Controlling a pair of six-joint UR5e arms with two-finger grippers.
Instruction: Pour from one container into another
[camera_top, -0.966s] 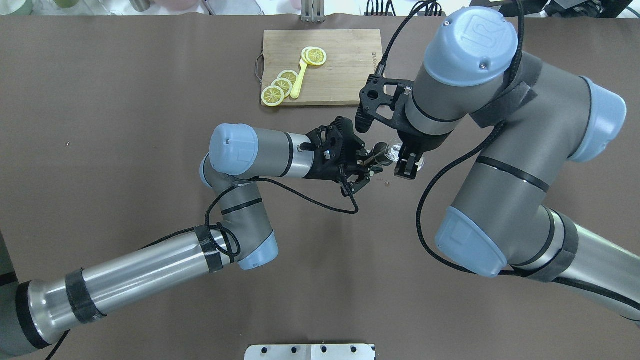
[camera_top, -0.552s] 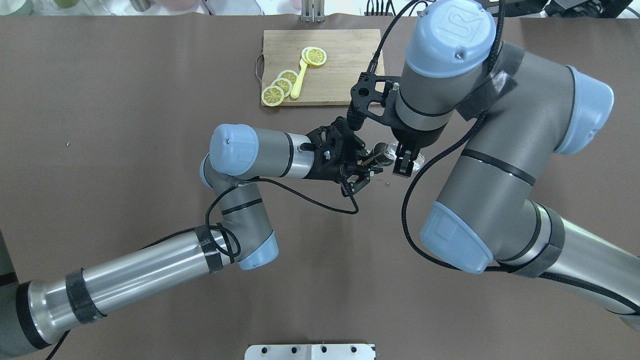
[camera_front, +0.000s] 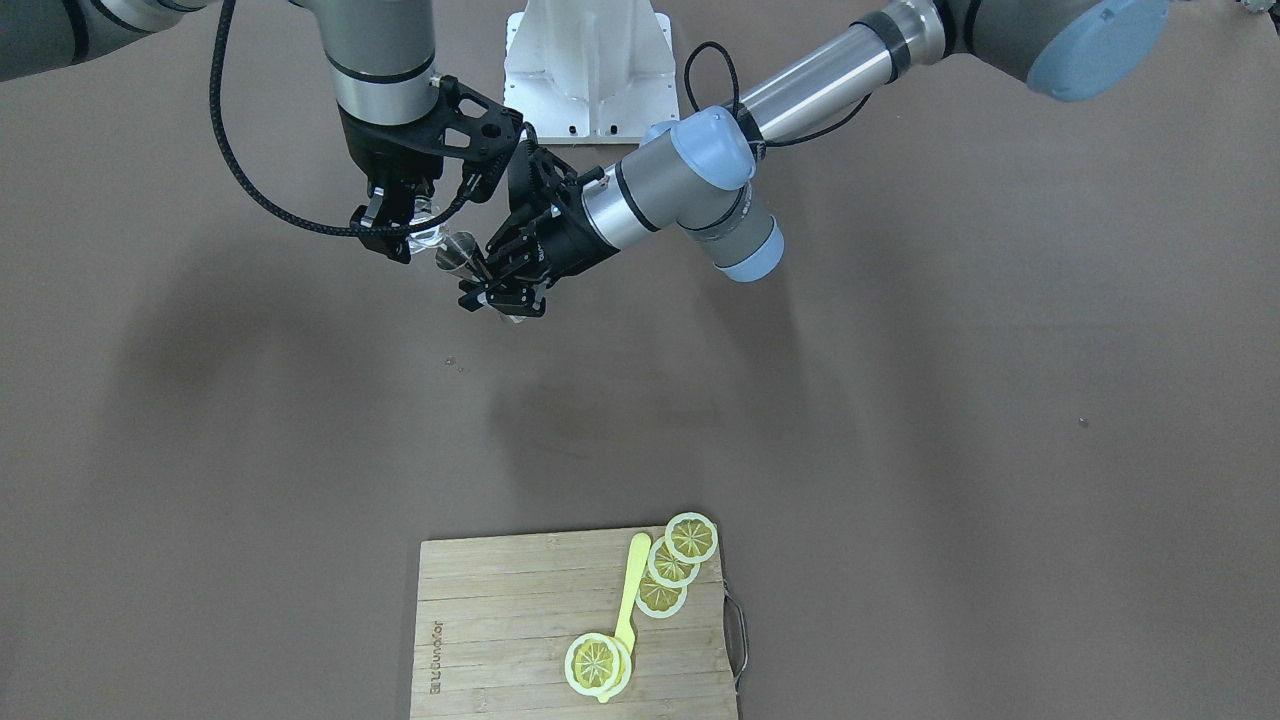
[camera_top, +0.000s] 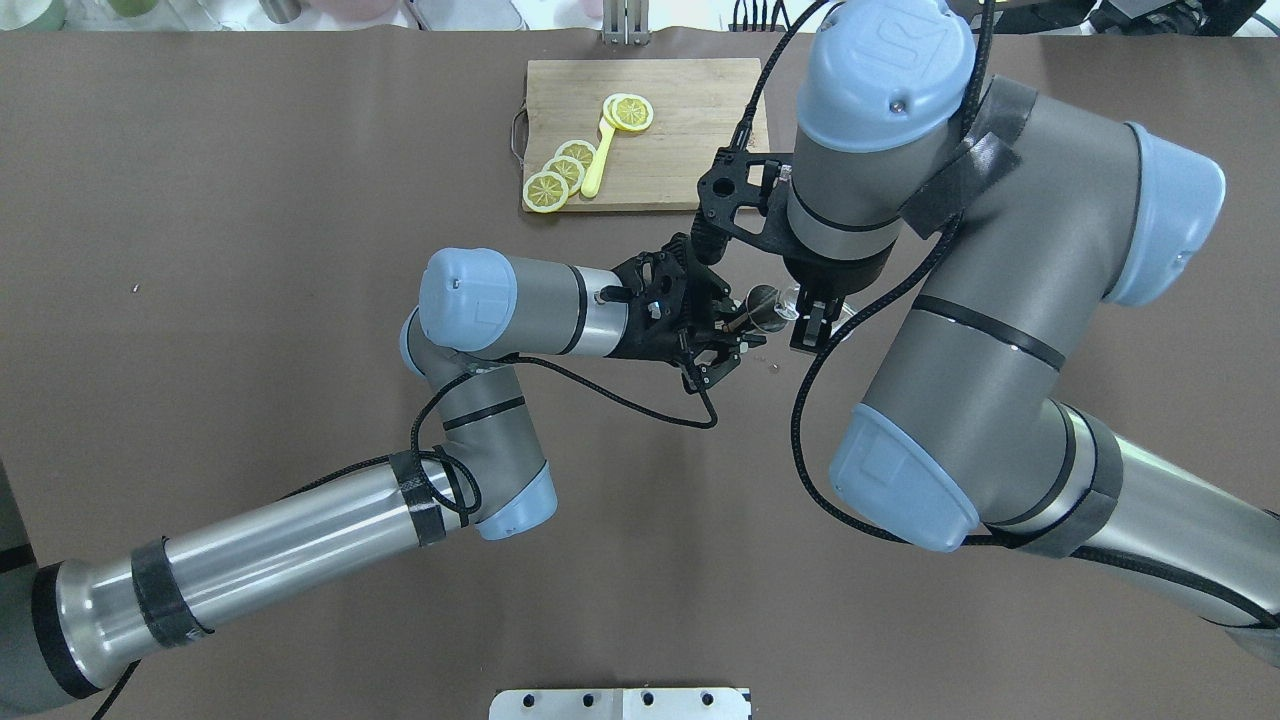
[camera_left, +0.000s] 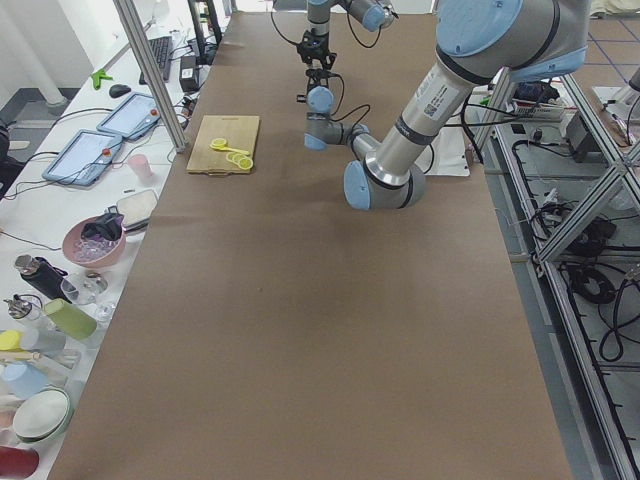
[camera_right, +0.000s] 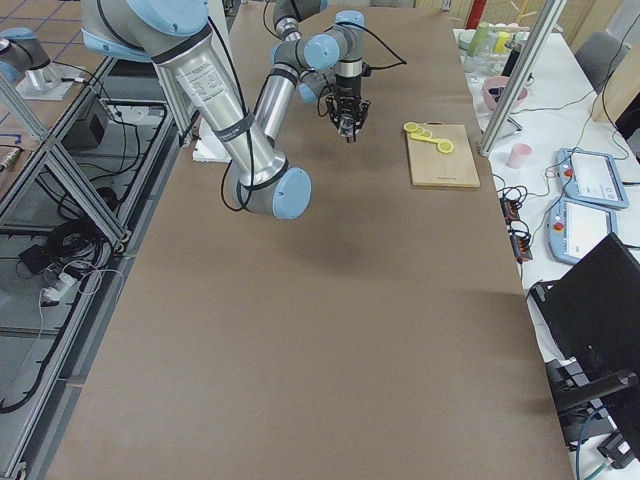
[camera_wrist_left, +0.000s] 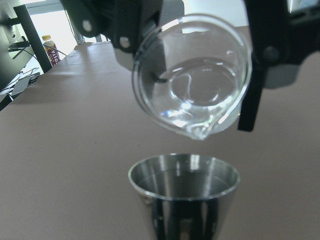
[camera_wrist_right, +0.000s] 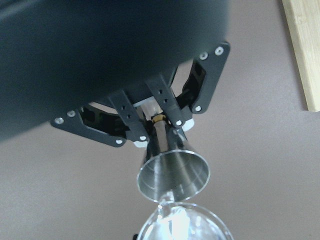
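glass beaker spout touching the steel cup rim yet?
Apart. The left wrist view shows the glass beaker tilted above the steel cup, with a strip of bare table visible between the spout and the cup's rim.

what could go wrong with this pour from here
The spout of the glass beaker sits above the mouth of the metal cup, near its rim, so liquid could miss and land on the table. The right gripper and left gripper are close; more tilt might bump glass against cup.

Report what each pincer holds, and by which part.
Left pincer: metal cup, pinched at its narrow lower end. Right pincer: glass cup, clamped across its sides.
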